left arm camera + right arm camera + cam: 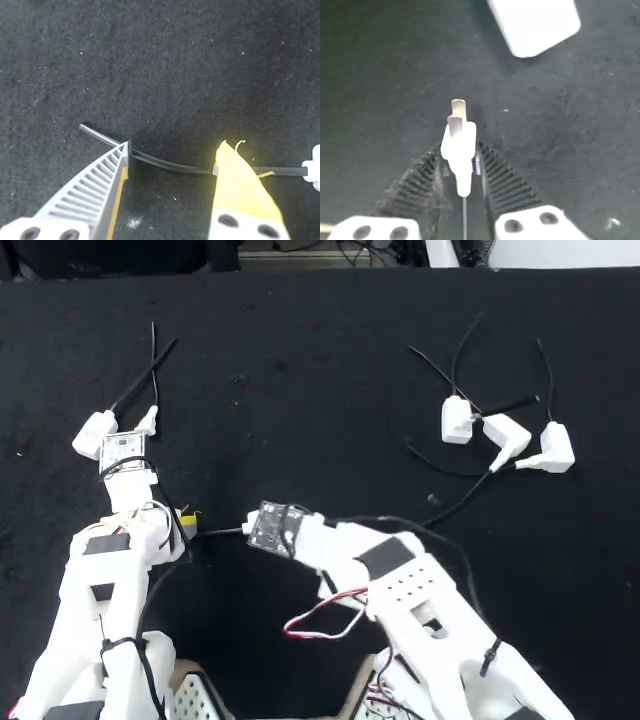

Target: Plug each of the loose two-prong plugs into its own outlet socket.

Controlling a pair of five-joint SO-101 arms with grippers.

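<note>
White plastic arm shells (430, 610), black servo blocks (385, 557), red-and-white wire loop (320, 615). Left gripper (172, 147): grey and yellow ribbed fingers (240, 185). Right gripper (460, 150): black ribbed fingers (505, 185).

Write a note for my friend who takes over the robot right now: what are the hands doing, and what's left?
Left hand: open, low over the black cloth, its grey and yellow fingers either side of a black cable lying there.
Right hand: shut on a white two-prong plug, prongs pointing ahead; a white rounded block lies beyond, apart from it.
High view: three white corded pieces in one cluster, two more white corded pieces by an arm's tip.
Done: one plug gripped. Left: seat it in its socket, then the rest; whether any is already joined, I cannot tell.
</note>
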